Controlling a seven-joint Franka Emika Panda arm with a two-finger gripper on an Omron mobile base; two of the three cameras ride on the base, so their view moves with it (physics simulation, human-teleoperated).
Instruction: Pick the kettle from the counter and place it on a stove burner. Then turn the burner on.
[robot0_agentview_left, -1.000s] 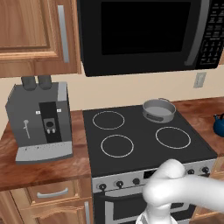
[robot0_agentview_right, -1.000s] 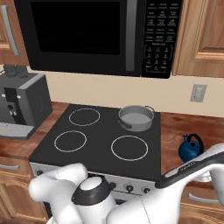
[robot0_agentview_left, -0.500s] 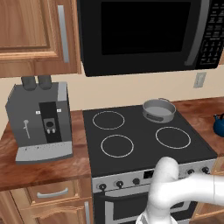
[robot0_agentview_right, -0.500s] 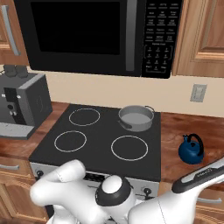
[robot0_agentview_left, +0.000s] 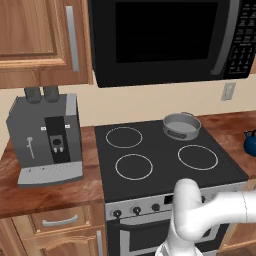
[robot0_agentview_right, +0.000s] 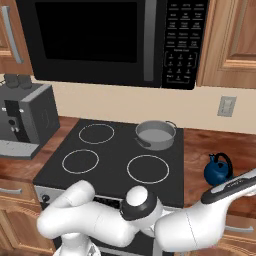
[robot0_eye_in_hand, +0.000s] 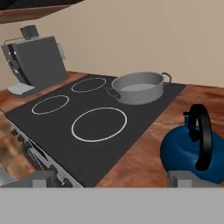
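I am looking over a black microwave (robot0_agentview_left: 165, 40) hanging above the black glass cooktop (robot0_agentview_right: 115, 152), with the reddish-brown counter (robot0_agentview_right: 205, 150) running on both sides of it. On the glass I am counting three white rings; the widest, the stove burner (robot0_agentview_right: 148, 169), is sitting front right with nothing on it. One grey coffee machine (robot0_agentview_left: 45, 137) is standing on the counter left of the cooktop. One grey metal pot (robot0_agentview_right: 156, 134) is resting on the back right of the glass. One kettle (robot0_agentview_right: 218, 170), dark blue with a black arched handle, is standing upright on the counter, just beside the cooktop's right edge and apart from the pot. In the hand view I am seeing the kettle (robot0_eye_in_hand: 194, 151) close at the lower right, and the gripper (robot0_eye_in_hand: 113, 178) is spread wide, its fingertips (robot0_eye_in_hand: 41, 178) showing far apart at the bottom edge, holding nothing and touching nothing. One wall outlet (robot0_agentview_right: 226, 106) is sitting behind the kettle.
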